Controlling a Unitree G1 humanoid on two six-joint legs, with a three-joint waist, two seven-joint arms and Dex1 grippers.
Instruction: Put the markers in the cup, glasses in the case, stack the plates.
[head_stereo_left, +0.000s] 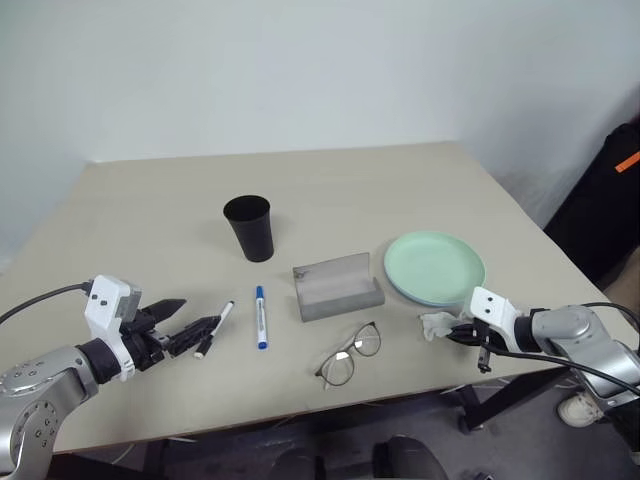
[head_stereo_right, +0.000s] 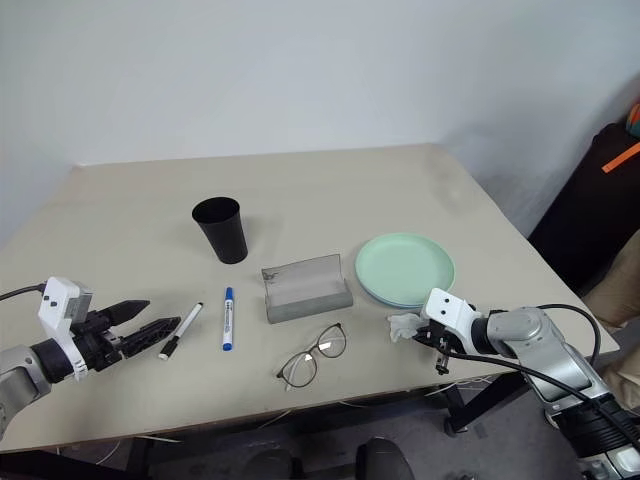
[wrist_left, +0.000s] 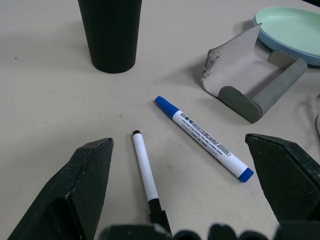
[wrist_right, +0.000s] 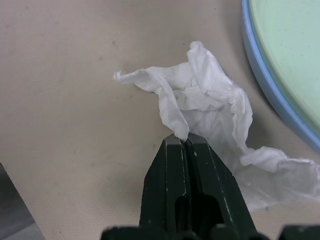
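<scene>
While the right gripper (wrist_right: 186, 142) sits with its fingers pinched together on a fold of the crumpled tissue (wrist_right: 210, 115) near the table's (head_stereo_left: 150, 220) front right edge, just beside the plates (head_stereo_left: 435, 267), the real work is on the other side. Plates look already stacked, mint green on light blue. Left gripper (wrist_left: 180, 165) hovers wide apart near the front left edge, straddling the black-capped marker (wrist_left: 145, 170) with nothing in it; the blue-capped marker (wrist_left: 202, 139) lies just beside.

My read for the marker step: come down centred on the barrel, close across it not along it, then lift toward the cup (head_stereo_left: 249, 227), which stands upright toward the middle of the table. Watch the second marker doesn't get nudged.

The case (head_stereo_left: 337, 286) sits hinged open mid-table, the glasses (head_stereo_left: 350, 353) close to the front edge.

Table is plain beige; white wall behind, something dark off the right edge.
</scene>
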